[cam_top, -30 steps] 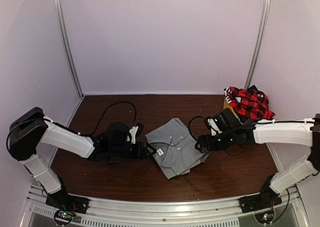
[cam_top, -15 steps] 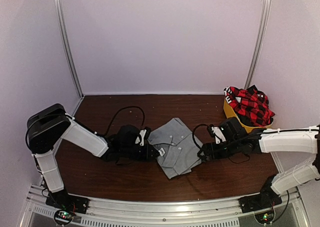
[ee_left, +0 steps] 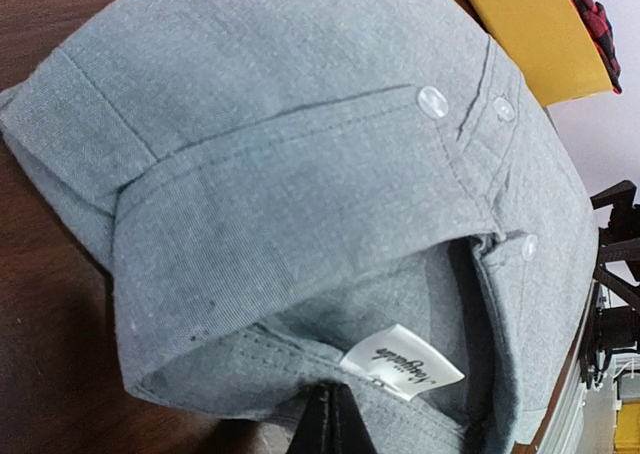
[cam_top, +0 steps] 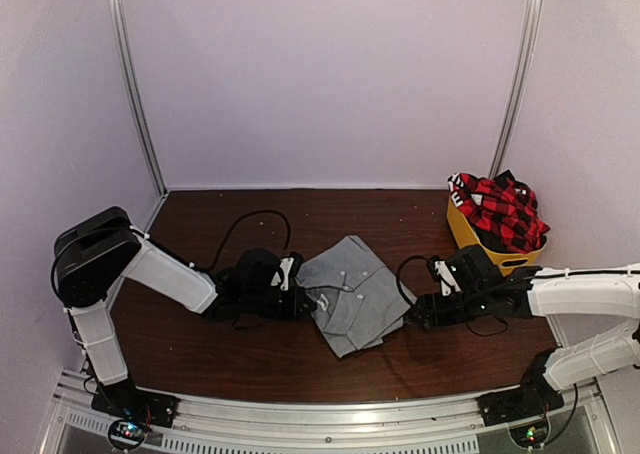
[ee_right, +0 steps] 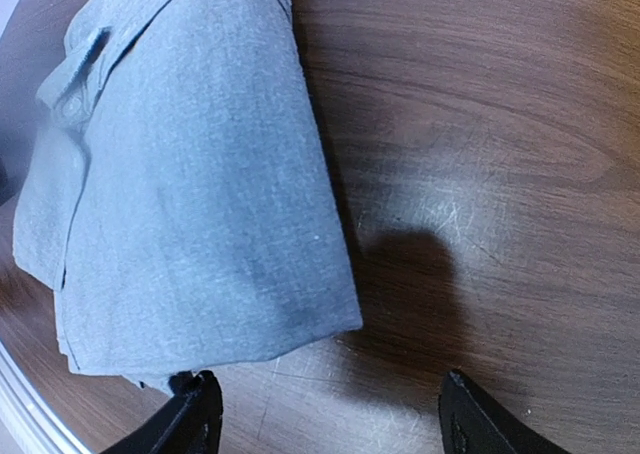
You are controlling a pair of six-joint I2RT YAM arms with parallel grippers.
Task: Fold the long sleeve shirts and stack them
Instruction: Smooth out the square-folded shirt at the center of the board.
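1. Nearest to us, the right gripper (ee_right: 328,399) had its fingers spread wide over the bare table (cam_top: 200,236) and held nothing. The folded corner of the grey shirt (cam_top: 352,294) lay just beyond its fingertips, apart from them.
2. One second earlier this gripper was against the shirt's right margin. It had since drawn back toward the right and the near edge, stage by stage, and now sat clear of the cloth.
3. The left gripper (ee_left: 330,419) had its fingers pressed together on the collar's rim, just below the white label (ee_left: 402,364). Its arm matched the frame of half a second earlier. In the half second before that, its elbow had swung inward and the gripper had advanced slightly to the right.
4. The grey shirt lay as a compact folded packet at the middle of the table, between the two grippers, with its buttons (ee_left: 432,101) facing up. We recorded no visible shift in its position.
5. Farther back on the right, the plaid shirt (cam_top: 497,209) was heaped in the yellow tub (cam_top: 470,236), overhanging its rim, as before.
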